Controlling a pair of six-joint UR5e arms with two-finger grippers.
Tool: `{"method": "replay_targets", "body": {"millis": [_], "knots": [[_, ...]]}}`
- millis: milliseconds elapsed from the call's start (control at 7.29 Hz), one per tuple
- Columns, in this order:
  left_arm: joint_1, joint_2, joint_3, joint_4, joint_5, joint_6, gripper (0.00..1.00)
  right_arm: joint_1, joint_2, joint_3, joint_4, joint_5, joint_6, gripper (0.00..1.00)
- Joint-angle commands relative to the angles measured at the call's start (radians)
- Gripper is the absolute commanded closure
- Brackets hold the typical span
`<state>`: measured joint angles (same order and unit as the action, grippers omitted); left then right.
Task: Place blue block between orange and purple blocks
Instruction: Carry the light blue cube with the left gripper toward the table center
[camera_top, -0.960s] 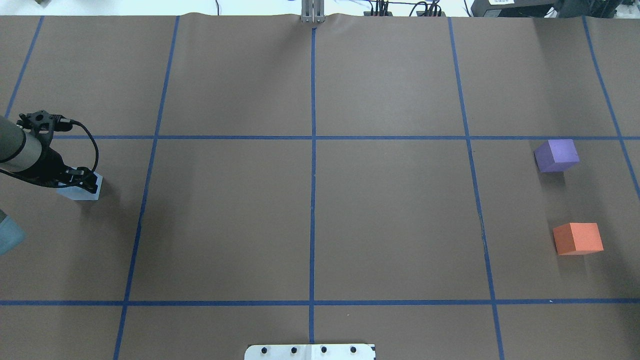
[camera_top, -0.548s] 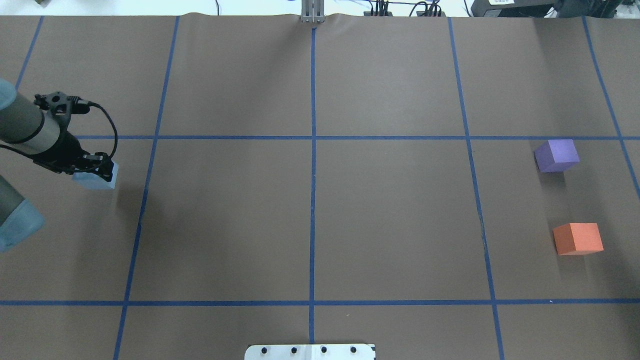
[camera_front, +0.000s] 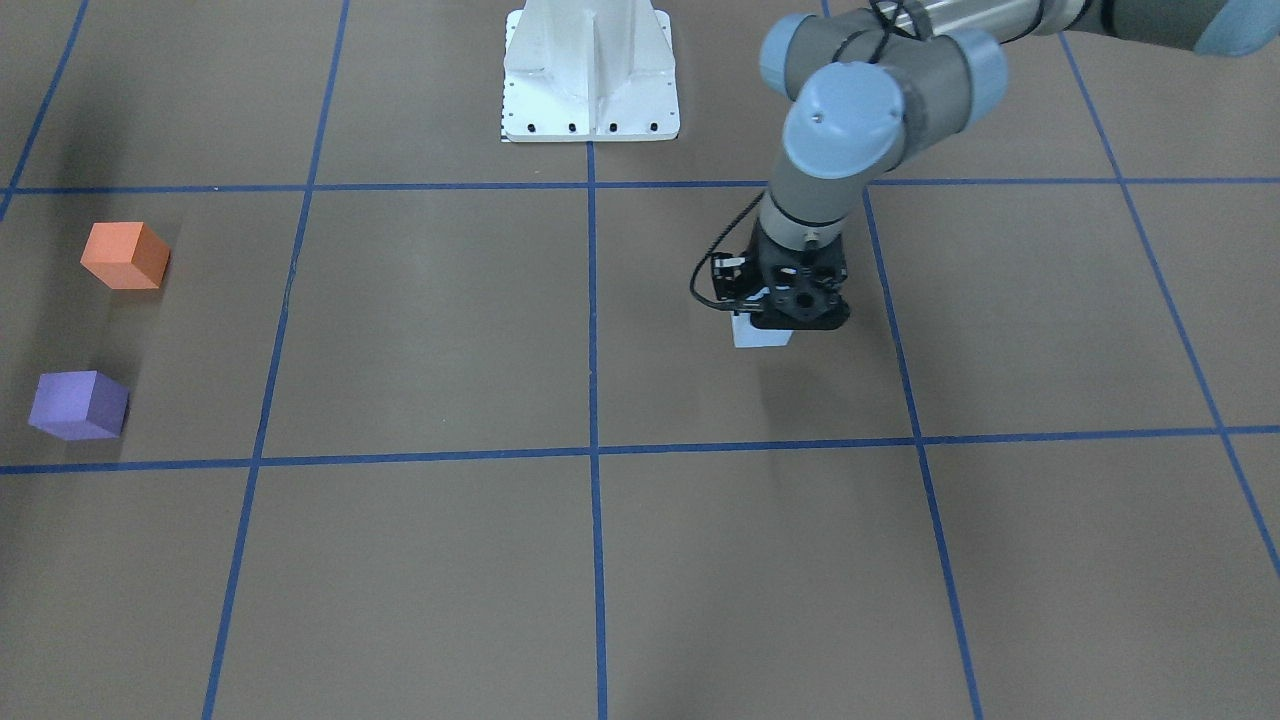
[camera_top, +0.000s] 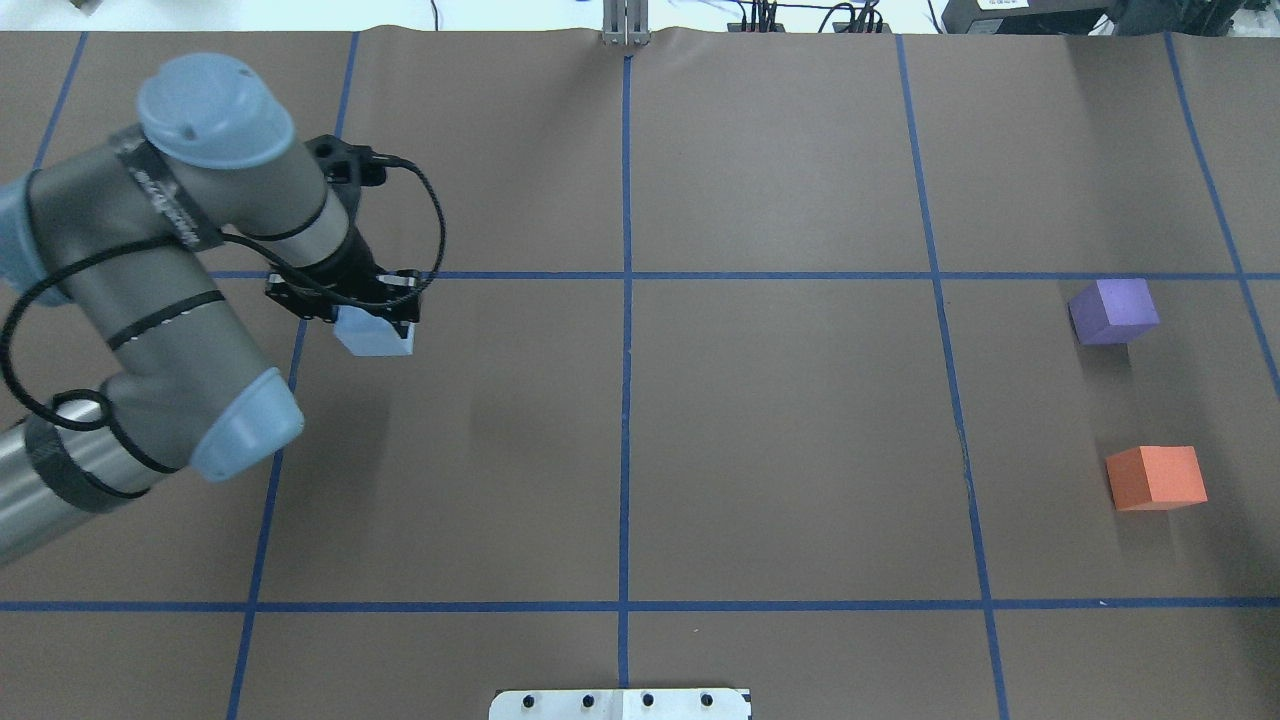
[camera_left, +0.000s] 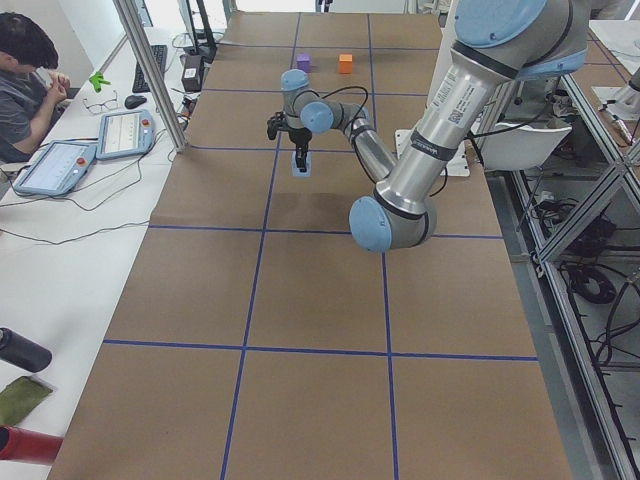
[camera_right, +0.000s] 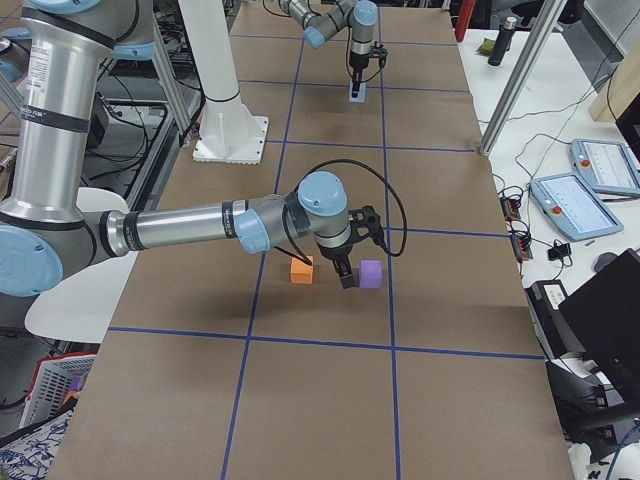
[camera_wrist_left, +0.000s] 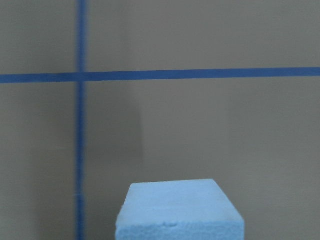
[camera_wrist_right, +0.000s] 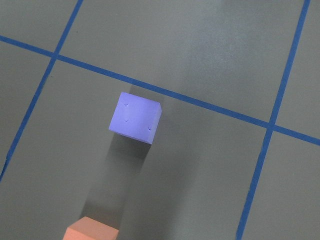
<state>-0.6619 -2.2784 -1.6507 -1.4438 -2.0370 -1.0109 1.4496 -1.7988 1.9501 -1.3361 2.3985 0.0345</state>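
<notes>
Blue block (camera_front: 762, 334) is clamped in the left claw (camera_front: 778, 322) in the front view, and looks lifted off the surface (camera_front: 420, 330). Overhead, orange (camera_top: 1155, 477) and purple (camera_top: 1113, 311) sit well apart from it on the far side, with a gap between them. I'd call this the carry step. Next comes a short sweep toward the middle of the table, then letting the block go there. In the right-side view the right claw (camera_right: 345, 280) hovers over the pair; I cannot tell whether it is apart or together. No containers here.
</notes>
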Motion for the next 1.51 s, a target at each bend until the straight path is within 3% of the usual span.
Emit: {"method": "replay_targets", "body": {"millis": [0, 274, 411, 548, 685, 823, 960, 1097, 1371], "knots": [[0.074, -0.182, 0.207, -0.044, 0.029, -0.023, 0.74, 0.000, -0.001, 0.000, 0.000, 0.002, 0.001, 0.00], [0.120, -0.185, 0.309, -0.218, 0.029, -0.088, 0.63, 0.000, -0.001, 0.000, 0.000, 0.002, 0.001, 0.00], [0.137, -0.190, 0.325, -0.246, 0.031, -0.100, 0.59, 0.000, -0.001, 0.000, 0.000, 0.002, 0.001, 0.00], [0.156, -0.193, 0.328, -0.248, 0.062, -0.112, 0.49, 0.000, -0.001, 0.001, 0.000, 0.002, 0.001, 0.00], [0.159, -0.199, 0.330, -0.245, 0.075, -0.126, 0.36, 0.000, -0.001, 0.001, 0.000, 0.002, 0.001, 0.00], [0.159, -0.210, 0.330, -0.239, 0.075, -0.146, 0.10, 0.000, -0.001, 0.001, 0.000, 0.002, 0.001, 0.00], [0.156, -0.213, 0.322, -0.233, 0.075, -0.153, 0.00, 0.000, 0.001, 0.001, 0.000, 0.002, 0.002, 0.00], [0.125, -0.211, 0.312, -0.221, 0.071, -0.152, 0.00, -0.001, 0.001, 0.001, -0.002, 0.002, 0.007, 0.00], [0.026, -0.198, 0.191, -0.054, 0.058, -0.068, 0.00, -0.029, 0.016, 0.016, -0.003, 0.004, 0.080, 0.00]]}}
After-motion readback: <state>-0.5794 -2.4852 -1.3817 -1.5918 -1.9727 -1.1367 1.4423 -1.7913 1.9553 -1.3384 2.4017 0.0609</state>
